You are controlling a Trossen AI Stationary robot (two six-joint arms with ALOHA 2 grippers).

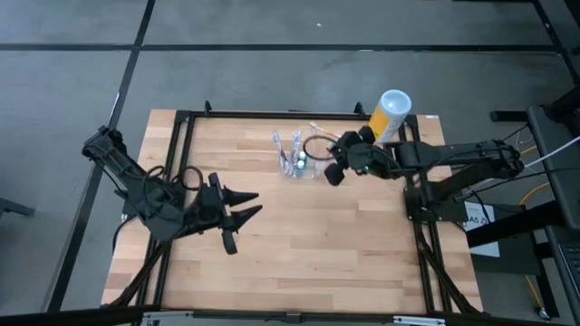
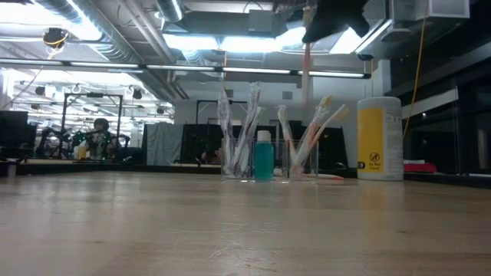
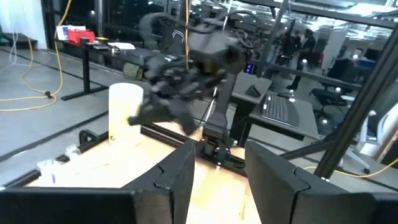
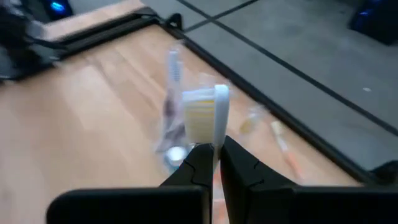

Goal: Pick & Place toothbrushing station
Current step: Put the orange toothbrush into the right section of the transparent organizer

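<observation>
1. Pinched between the right gripper (image 4: 214, 163)'s fingers is a toothbrush (image 4: 211, 115), white, with pale yellow bristles, standing up out of the closed tips.
2. That gripper (image 1: 333, 169) hangs above the far middle of the table (image 1: 299, 244), just right of the station (image 1: 293, 156).
3. From table height a reddish handle (image 2: 306, 65) hangs straight down from the dark gripper overhead, above the station's right side; its lower end is hard to make out, so whether it reaches the holder is unclear.
4. Standing upright near the far edge, the station (image 2: 268, 157) is a clear holder with wrapped brushes leaning in its cups and a small teal bottle (image 2: 263, 156) in the middle.
5. To its right stands a yellow canister (image 2: 379, 139) with a white lid, near but apart.
6. Two small items show just inside the table's far rail; blurred, possibly more brushes (image 4: 283, 142).
7. Over the near-left part of the table sits the left gripper (image 1: 243, 206), fingers apart, holding nothing.
</observation>
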